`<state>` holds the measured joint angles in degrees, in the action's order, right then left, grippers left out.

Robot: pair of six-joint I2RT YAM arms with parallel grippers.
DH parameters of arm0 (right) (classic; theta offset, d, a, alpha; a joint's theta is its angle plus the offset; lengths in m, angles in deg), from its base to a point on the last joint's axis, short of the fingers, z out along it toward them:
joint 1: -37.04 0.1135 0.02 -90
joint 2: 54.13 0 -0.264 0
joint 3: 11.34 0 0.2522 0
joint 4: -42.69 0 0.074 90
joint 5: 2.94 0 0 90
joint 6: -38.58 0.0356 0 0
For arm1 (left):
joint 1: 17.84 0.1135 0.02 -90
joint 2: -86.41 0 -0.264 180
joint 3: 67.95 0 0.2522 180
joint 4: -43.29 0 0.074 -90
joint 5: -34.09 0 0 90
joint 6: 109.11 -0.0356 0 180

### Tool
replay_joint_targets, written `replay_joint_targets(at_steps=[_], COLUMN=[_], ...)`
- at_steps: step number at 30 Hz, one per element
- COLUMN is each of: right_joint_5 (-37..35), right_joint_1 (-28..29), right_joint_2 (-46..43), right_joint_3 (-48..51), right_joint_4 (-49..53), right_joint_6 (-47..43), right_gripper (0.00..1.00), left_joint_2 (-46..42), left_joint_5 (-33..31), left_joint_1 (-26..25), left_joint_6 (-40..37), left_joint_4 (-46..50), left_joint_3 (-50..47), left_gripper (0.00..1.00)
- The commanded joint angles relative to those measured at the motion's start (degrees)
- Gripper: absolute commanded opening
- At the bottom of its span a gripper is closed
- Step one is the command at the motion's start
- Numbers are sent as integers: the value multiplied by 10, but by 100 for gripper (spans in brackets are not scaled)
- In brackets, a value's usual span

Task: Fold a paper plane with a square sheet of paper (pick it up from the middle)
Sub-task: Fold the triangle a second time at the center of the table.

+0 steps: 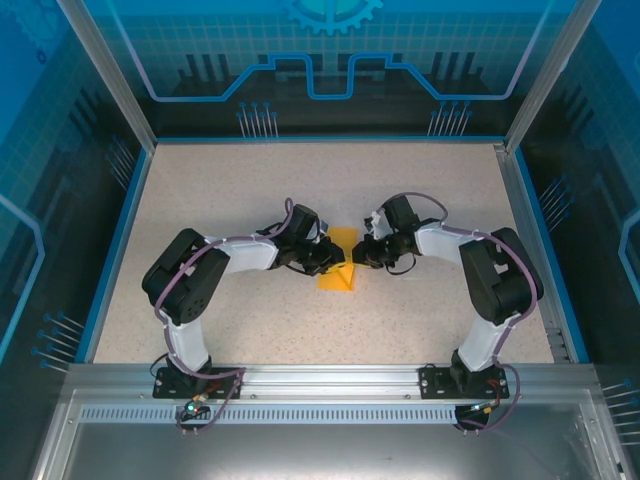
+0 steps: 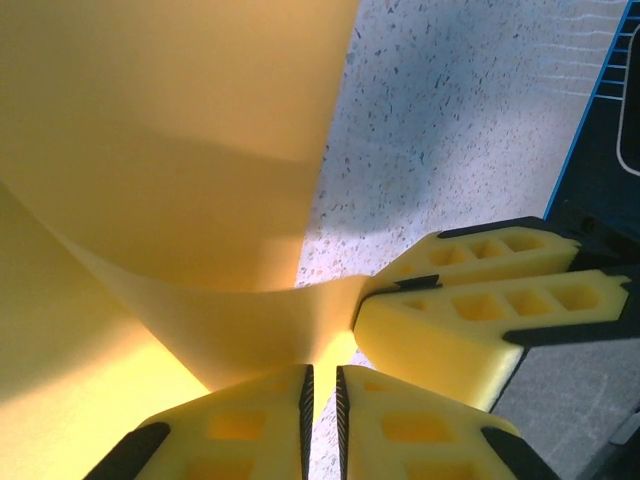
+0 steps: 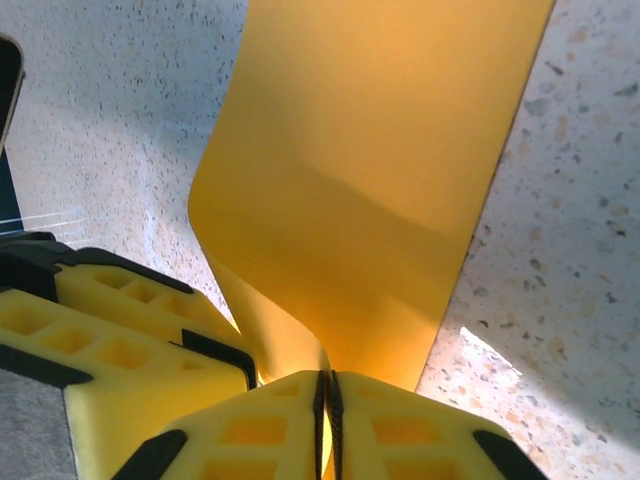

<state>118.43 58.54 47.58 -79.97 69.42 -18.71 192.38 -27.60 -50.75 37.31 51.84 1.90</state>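
Looking down from the top camera, I see the square sheet of paper [image 1: 336, 276] near the middle of the speckled surface [image 1: 220, 200]. The left claw [image 1: 326, 260] is at the paper's 9 o'clock side. The right claw [image 1: 362, 254] is at its 3 o'clock side. The two claws are very near each other, with the paper between them.

On the left wrist camera, the left claw [image 2: 322, 400] is at 6 o'clock. Its yellow pads almost touch, and the paper [image 2: 180, 150] passes beyond the thin gap, so this claw is not pinching the paper. The right claw's pads [image 2: 470, 320] sit just beside it, at 4 o'clock.

On the right wrist camera, the right claw [image 3: 327, 400] is pressed closed on the paper [image 3: 370, 150]. The paper curls up and away toward 12 o'clock. The left claw's pads [image 3: 120, 340] are at 8 o'clock.
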Motion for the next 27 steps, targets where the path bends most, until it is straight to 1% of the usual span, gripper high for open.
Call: replay_joint_targets(at_steps=[1, 7, 27], right_joint_5=[-12, -29, -41], right_joint_1=[6, 6, 6], right_joint_2=[15, 30, 68], right_joint_3=[-18, -33, -60], right_joint_4=[7, 25, 36], right_joint_6=[-10, -27, -42], right_gripper=[10, 10, 10], left_joint_2=[10, 27, 49], left_joint_5=[-3, 5, 16], left_joint_1=[-3, -3, -2], left_joint_6=[-22, -23, -19], left_joint_4=[15, 17, 13], left_joint_3=[5, 18, 20], left_gripper=[17, 17, 18])
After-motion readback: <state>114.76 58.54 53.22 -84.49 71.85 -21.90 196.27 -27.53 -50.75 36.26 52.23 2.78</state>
